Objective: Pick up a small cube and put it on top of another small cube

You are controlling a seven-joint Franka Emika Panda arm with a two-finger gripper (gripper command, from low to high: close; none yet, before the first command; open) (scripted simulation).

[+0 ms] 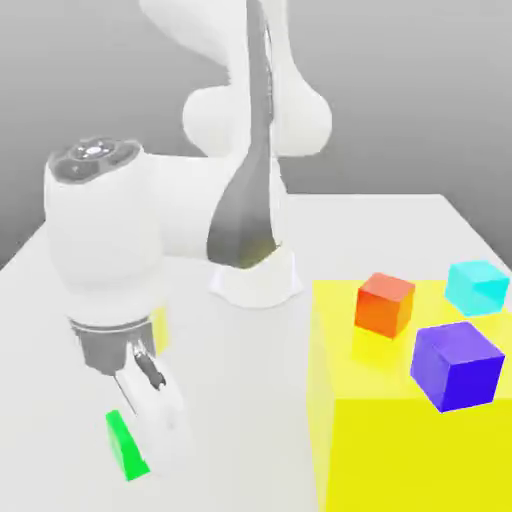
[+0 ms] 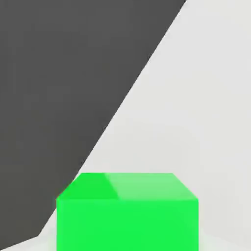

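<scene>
From the exterior view, the white arm bends low over the near corner of the pale counter (image 1: 60, 300), on the exterior view's left, and its end effector (image 1: 150, 420) hangs right down at the small green cube (image 1: 126, 447). The cube is held up off the counter, just beside the one white finger I can make out, partly hidden behind it, and the fingers have closed on it. Well apart, toward the exterior view's right, a bright yellow platform (image 1: 400, 450) carries an orange cube (image 1: 385, 303), a cyan cube (image 1: 477, 287) and a larger purple cube (image 1: 456, 365), each standing clear of the others. The orange and cyan ones look about the green one's size, so I would guess either could serve as the base. In the hand view, the green cube (image 2: 127, 211) sits close under the camera, square-on, held in the gripper above the light counter (image 2: 206, 122) near its edge, with dark ground beyond. It reads as a plain, hard-edged block: I would expect it to be light and stiff, with no give, nothing breakable, and smooth faces that might slip under a loose pinch. The sensible hold, to my eye, is across two opposite upright faces, near their middle, so it stays level for setting down.
</scene>
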